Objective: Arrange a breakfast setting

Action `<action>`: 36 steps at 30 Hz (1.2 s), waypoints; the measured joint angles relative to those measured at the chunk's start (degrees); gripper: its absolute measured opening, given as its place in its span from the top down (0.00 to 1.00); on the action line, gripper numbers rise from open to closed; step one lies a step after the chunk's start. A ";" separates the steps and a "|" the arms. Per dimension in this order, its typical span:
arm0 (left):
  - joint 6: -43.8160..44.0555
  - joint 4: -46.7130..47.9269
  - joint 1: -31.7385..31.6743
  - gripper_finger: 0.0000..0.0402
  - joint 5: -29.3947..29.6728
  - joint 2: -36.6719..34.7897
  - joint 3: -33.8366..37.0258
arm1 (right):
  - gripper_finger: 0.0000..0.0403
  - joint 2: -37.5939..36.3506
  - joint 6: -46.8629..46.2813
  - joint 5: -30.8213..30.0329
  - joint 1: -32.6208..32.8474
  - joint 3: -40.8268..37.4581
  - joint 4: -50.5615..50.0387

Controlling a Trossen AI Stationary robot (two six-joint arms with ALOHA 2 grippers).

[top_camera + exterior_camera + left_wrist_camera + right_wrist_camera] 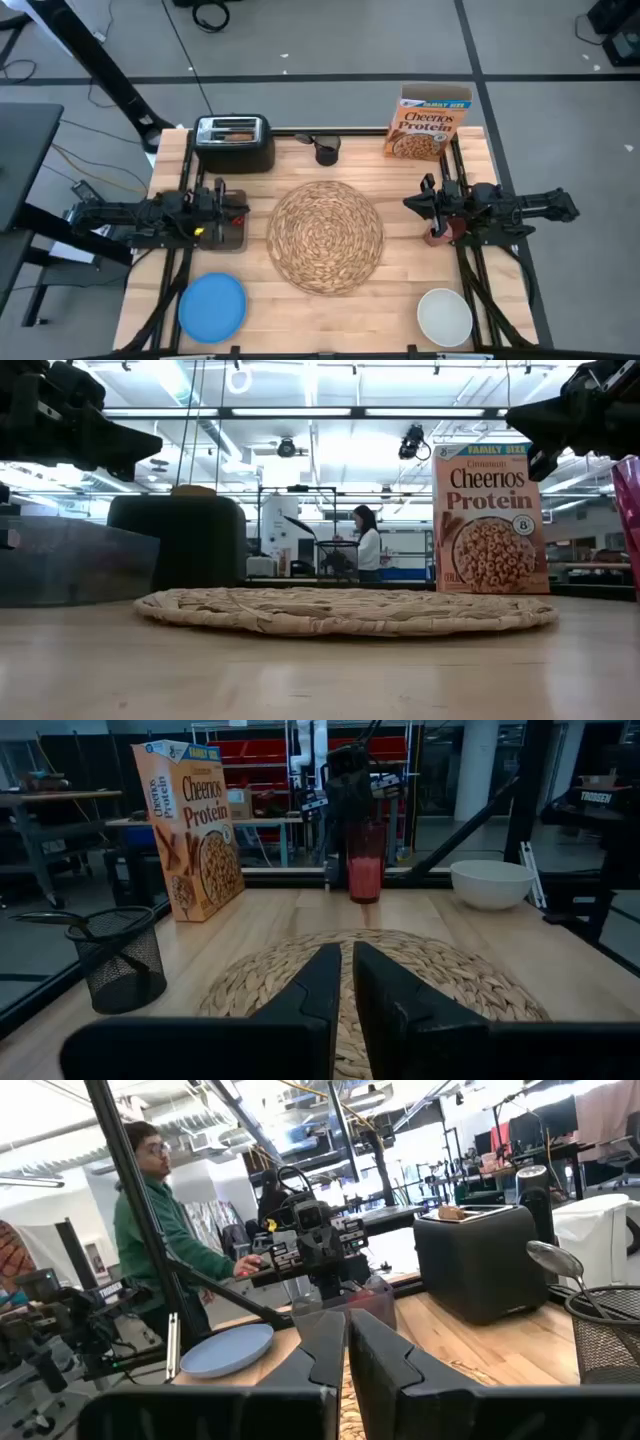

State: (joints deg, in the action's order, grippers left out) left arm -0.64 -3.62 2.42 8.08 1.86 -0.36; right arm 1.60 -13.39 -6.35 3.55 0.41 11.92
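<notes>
The round woven placemat (325, 237) lies flat at the table's middle. The blue plate (212, 306) lies near the front left and the white bowl (444, 315) near the front right. The toast slice (450, 1211) sticks up out of the black toaster (234, 142). The dark spoon (555, 1262) stands in the small black mesh cup (326, 150). The translucent red cup (365, 870) stands upright at the right, under my right arm. My left gripper (222, 210) is shut and empty above a clear container (230, 228) with something red in it. My right gripper (412, 205) is shut and empty.
A Cheerios box (428, 122) stands upright at the back right. The toaster and the mesh cup stand along the far edge. A person (150, 1230) stands beyond the table's left side. Bare wood shows between the placemat and the near edge.
</notes>
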 joint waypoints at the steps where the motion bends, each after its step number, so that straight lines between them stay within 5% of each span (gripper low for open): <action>1: 0.00 0.00 0.02 0.90 0.00 -0.02 0.00 | 0.93 0.01 0.00 0.01 0.02 0.00 -0.02; 36: 0.00 0.00 0.02 0.90 0.00 -0.02 0.00 | 0.93 0.00 0.00 0.01 0.00 0.01 0.00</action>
State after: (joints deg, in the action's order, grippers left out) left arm -0.64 -3.62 2.44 8.08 1.85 -0.36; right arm 1.60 -13.39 -6.34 3.55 0.42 11.92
